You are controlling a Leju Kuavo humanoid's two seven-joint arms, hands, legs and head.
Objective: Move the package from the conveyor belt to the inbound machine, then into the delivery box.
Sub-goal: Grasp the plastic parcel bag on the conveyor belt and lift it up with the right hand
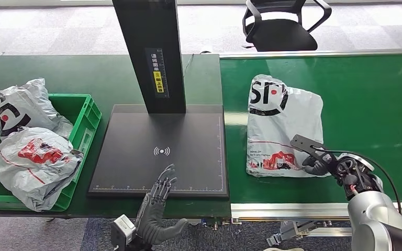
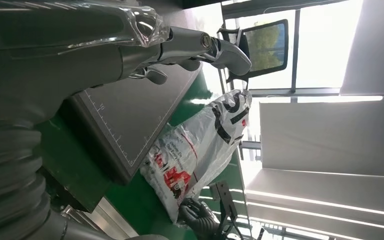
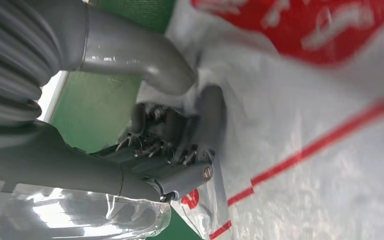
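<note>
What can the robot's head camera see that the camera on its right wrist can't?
The head view alone takes in the green crate with two bags, the dark scanner plate, the office chair and the left hand hovering open. The right wrist view alone gives a close look at the fingers pinching the plastic. Both show the white package, the belt and the right hand.

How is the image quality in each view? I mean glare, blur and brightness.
Head view: even light, sharp, with soft glare on the white package lying on the green conveyor belt. Left wrist view: the windows are overexposed, and the left hand close to the lens is dim. Right wrist view: the package's red print is blurred, while the right hand gripping its edge is sharper.
</note>
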